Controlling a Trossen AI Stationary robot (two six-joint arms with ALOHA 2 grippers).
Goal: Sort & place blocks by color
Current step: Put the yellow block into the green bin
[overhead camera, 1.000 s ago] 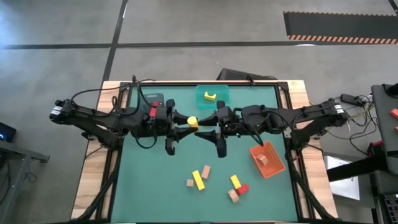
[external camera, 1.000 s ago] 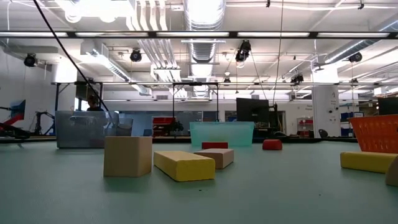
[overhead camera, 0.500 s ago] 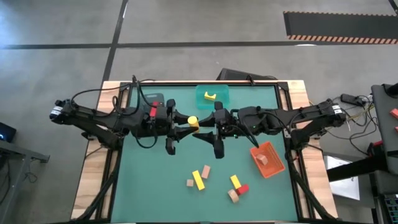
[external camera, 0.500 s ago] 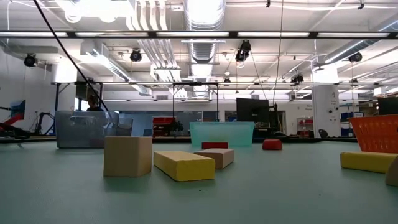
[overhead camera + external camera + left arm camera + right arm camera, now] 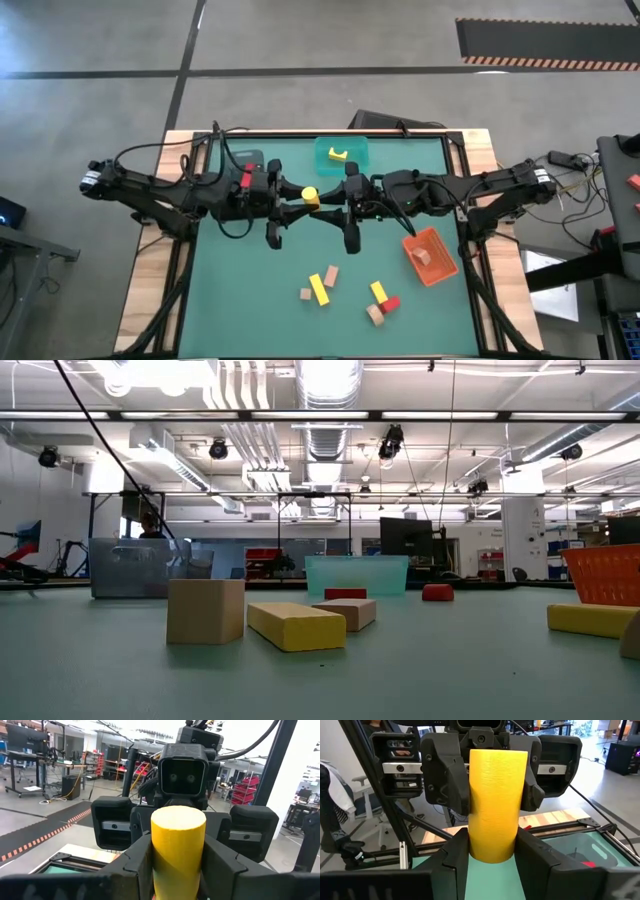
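High view: we see both arms meeting over the middle of the green table (image 5: 240, 300). The left gripper (image 5: 303, 203) and the right gripper (image 5: 322, 205) face each other tip to tip, and a yellow cylinder (image 5: 310, 194) sits between them, held above the mat. A teal bin (image 5: 360, 150) at the far edge contains a yellow block (image 5: 339, 154); an orange bin (image 5: 437, 262) at the right holds a tan block (image 5: 423, 256). Loose blocks lie near the front: a tan, yellow and tan cluster (image 5: 319, 285) and a yellow, red and tan cluster (image 5: 380, 301). We can read no writing or labels.

Low view: we see neither gripper. A tan cube (image 5: 205, 611), a yellow bar (image 5: 296, 625) and a tan bar (image 5: 347, 612) lie close by on the mat; a red bar (image 5: 345, 593) and a red piece (image 5: 437, 592) lie farther back, before the teal bin (image 5: 356, 574). A grey bin (image 5: 140, 567) stands at left, the orange bin (image 5: 604, 574) at right.

Left wrist view: we see the left fingers (image 5: 137, 865) pinching the yellow cylinder (image 5: 178, 845), which stands upright between them, with the right gripper directly behind it.

Right wrist view: we see the right fingers (image 5: 454, 855) pressed against the cylinder's (image 5: 497, 800) lower sides, and the left gripper's fingers (image 5: 442, 770) clasping it higher up. No brand marks are legible.
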